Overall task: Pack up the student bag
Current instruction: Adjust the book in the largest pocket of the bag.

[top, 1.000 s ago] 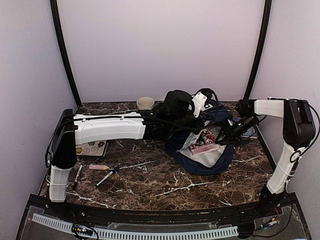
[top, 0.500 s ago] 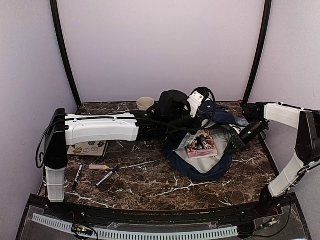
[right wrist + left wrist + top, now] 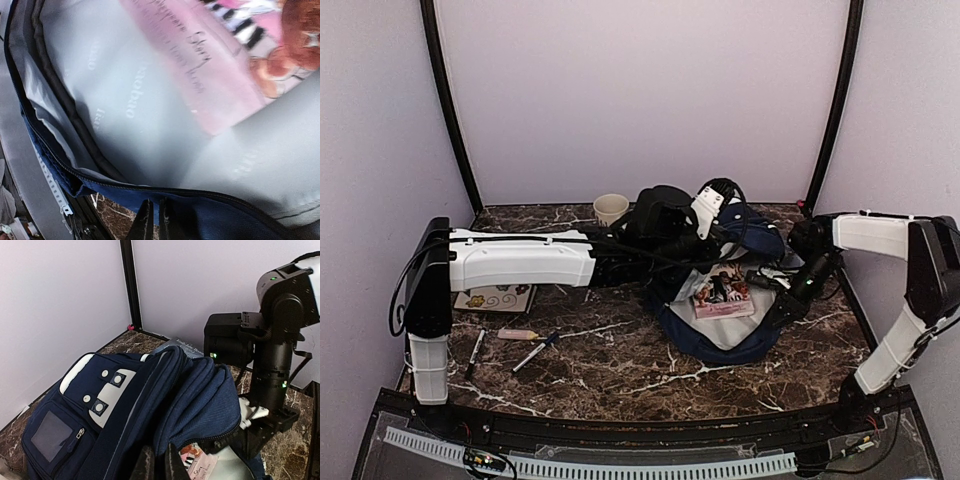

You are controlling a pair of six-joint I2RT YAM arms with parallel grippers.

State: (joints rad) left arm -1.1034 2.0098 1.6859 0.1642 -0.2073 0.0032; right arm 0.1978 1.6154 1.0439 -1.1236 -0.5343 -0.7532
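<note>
Over the student bag (image 3: pixel 720 335), right gripper (image 3: pixel 152 212) has newly pinched its rim; left gripper (image 3: pixel 157 462) clamps its fabric; only the right wrist view shows lettering on the lining (image 3: pixel 125 130).

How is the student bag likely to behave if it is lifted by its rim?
Probably floppy: the student bag is soft fabric, its opening sagging in folds. The thin grey lining looks smooth, so likely slippery. With the pink book inside, its weight would likely shift and pull unevenly.

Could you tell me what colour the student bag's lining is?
Light grey lining with faint lettering; the right wrist view shows it best.
</note>
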